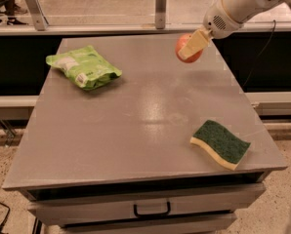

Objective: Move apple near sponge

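The orange-red apple is at the far right of the grey table. My gripper reaches in from the upper right and is shut on the apple, with one pale finger lying across its front. The apple is held clear of the tabletop. The sponge, dark green on top with a pale yellow base, lies flat near the front right corner, far from the apple and the gripper.
A crinkly light-green snack bag lies at the back left of the table. A rail with metal posts runs behind the table. A drawer with a handle sits below the front edge.
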Available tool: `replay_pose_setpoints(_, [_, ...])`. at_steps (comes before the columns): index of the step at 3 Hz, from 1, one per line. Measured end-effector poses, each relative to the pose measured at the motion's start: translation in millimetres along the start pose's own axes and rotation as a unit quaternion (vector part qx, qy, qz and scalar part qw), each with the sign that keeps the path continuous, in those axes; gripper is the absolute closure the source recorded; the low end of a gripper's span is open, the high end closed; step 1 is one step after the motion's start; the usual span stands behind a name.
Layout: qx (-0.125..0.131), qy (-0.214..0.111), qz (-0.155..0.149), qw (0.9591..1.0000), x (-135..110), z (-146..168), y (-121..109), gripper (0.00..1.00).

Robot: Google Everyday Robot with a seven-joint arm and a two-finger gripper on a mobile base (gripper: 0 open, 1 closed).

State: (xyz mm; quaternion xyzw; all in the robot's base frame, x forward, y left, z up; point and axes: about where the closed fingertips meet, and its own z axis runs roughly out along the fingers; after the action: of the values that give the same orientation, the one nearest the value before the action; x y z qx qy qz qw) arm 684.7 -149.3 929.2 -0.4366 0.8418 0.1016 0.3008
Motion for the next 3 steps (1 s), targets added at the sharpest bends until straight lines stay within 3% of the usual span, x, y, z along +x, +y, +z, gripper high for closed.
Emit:
replay_pose_setpoints(1, [-0.005,-0.008,-0.022,0.9997,5,-17,41,1.00])
replay_pose_setpoints(3, [-0.027,0.001,-0.016,0.9995,36,-13,106,1.00])
